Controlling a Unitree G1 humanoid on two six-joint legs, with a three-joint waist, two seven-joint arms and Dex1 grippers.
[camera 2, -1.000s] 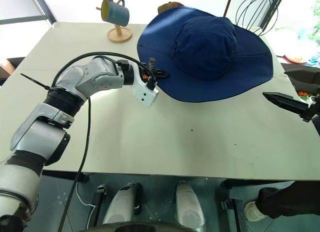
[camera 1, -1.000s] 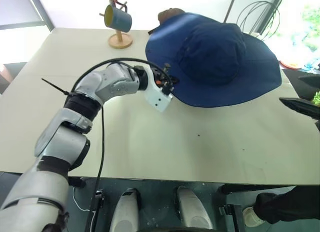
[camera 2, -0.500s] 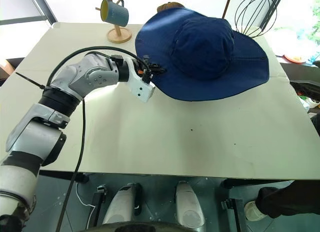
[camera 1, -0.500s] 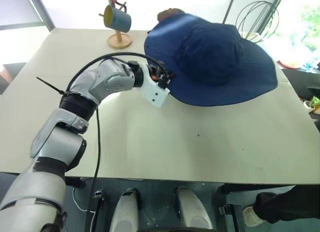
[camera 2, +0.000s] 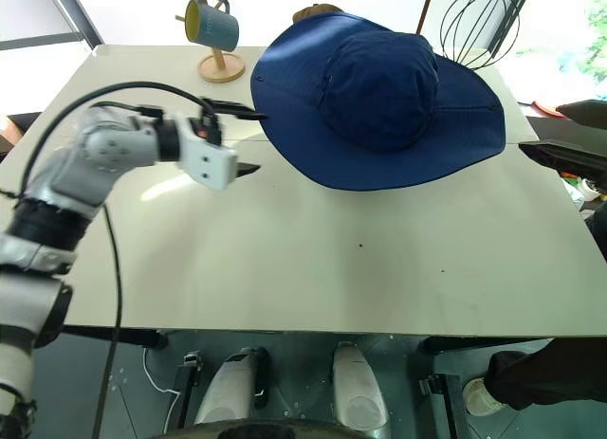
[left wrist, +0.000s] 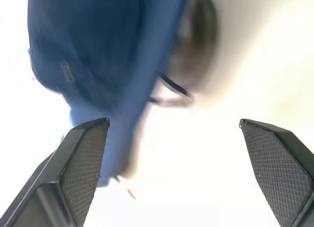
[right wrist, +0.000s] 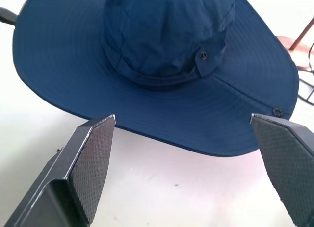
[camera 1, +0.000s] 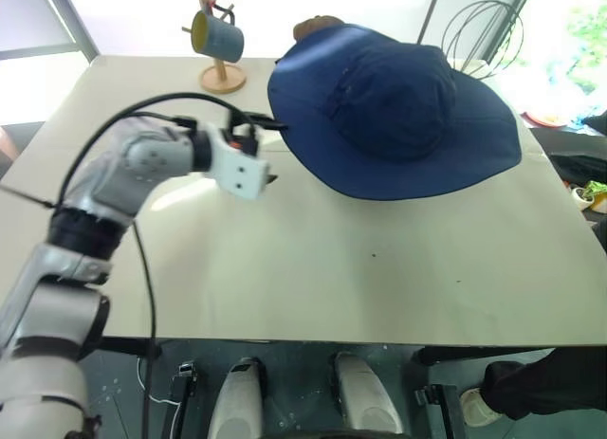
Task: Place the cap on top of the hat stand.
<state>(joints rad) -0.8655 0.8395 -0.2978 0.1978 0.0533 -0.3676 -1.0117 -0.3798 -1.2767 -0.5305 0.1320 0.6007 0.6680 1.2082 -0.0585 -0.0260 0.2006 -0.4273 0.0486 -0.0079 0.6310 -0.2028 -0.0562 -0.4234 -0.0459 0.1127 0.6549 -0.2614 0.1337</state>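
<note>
Navy cap is sitting domed up at the table's far side, likely draped over the stand; left gripper is hanging spread, empty, beside the brim; right gripper is gaping too.

No readable text, brand, number or sign is showing anywhere. The cap is carrying a small tab on its crown (too blurred to read, if it bears any lettering at all).
</note>
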